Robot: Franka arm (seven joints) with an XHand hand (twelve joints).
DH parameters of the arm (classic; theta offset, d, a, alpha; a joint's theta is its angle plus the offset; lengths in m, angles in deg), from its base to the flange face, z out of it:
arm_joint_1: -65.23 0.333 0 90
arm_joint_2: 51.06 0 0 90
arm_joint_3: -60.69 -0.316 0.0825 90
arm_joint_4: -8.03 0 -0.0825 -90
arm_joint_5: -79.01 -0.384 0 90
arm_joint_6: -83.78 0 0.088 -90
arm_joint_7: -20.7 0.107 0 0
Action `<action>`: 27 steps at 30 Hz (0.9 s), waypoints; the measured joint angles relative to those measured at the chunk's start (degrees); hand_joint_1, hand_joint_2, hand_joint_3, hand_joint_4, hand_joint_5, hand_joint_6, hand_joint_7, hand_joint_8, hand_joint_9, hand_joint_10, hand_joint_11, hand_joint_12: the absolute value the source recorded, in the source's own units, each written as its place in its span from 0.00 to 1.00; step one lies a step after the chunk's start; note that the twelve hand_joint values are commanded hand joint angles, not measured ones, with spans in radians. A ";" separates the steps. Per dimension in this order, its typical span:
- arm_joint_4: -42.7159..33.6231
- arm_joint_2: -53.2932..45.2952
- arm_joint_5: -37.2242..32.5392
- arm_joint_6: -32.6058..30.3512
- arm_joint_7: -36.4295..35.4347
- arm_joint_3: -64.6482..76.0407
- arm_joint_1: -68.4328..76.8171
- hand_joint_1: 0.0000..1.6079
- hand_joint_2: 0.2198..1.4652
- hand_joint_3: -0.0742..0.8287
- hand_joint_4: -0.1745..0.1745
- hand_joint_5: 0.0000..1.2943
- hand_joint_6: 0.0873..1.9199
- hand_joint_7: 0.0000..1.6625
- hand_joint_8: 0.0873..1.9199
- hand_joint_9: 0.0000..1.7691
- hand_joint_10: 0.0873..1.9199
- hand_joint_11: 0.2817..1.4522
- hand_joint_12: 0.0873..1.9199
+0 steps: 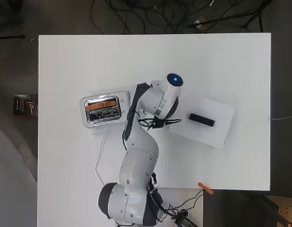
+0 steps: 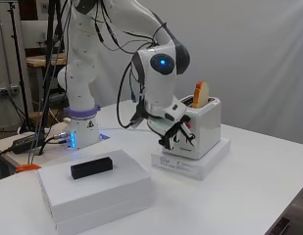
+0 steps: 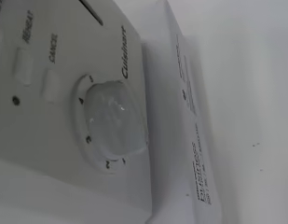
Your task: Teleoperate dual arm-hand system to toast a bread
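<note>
- In the side view, a black block (image 2: 91, 168) lies flat on a white box (image 2: 99, 196) at the left, well apart from the toaster.
- The hand (image 2: 174, 133) is at the front face of the white toaster (image 2: 205, 126), its dark fingers (image 2: 168, 139) curled against the panel; whether they grip anything there cannot be told.
- The toaster stands on a flat white slab (image 2: 202, 162).
- A slice of bread (image 2: 200, 94) stands upright in the toaster's slot, its top half sticking out above the rim.
- In the wrist view, the toaster's round dial (image 3: 114, 122) fills the middle, with two oblong buttons (image 3: 23, 65) beside it.
- From overhead, the bread shows as an orange strip in the slot (image 1: 103, 107).
</note>
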 joint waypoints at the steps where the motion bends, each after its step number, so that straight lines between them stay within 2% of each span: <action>1: 0.37 0.00 0.17 -0.64 -0.17 -0.19 -0.18 0.01 0.76 0.08 0.02 0.40 0.00 0.84 1.00 0.97 1.00 0.86 0.95; 4: 1.41 -0.38 0.94 -2.52 0.25 -1.00 -0.87 0.01 0.78 0.09 0.05 0.42 0.00 0.83 1.00 0.94 1.00 0.80 0.98; 8: 1.05 -1.83 1.44 -2.92 8.05 -2.37 -2.37 0.00 0.79 0.08 0.16 0.44 0.00 0.77 1.00 0.85 1.00 0.63 1.00; 10: 0.71 -3.60 1.38 -3.13 12.28 -3.53 -4.00 0.00 0.78 0.08 0.19 0.44 0.00 0.72 1.00 0.80 1.00 0.52 0.99; 12: 0.73 -5.98 1.17 -3.49 13.87 -5.07 -6.29 0.00 0.78 0.08 0.21 0.43 0.00 0.69 1.00 0.77 1.00 0.46 0.99; 16: 0.50 -8.15 0.88 -3.44 13.04 -7.14 -8.30 0.00 0.77 0.08 0.23 0.41 0.00 0.68 0.97 0.74 1.00 0.39 0.98; 20: 0.25 -8.42 0.65 -2.84 15.84 -8.01 -8.76 0.00 0.77 0.08 0.25 0.40 0.00 0.67 0.92 0.71 0.99 0.32 0.93; 23: 0.48 -6.68 1.91 -3.20 14.92 -8.66 -8.88 0.00 0.76 0.08 0.20 0.35 0.00 0.67 0.90 0.71 0.98 0.34 0.94; 27: 1.98 -2.08 4.70 -4.88 12.06 -10.25 -9.13 0.00 0.75 0.08 0.16 0.34 0.00 0.68 0.90 0.72 0.99 0.37 0.96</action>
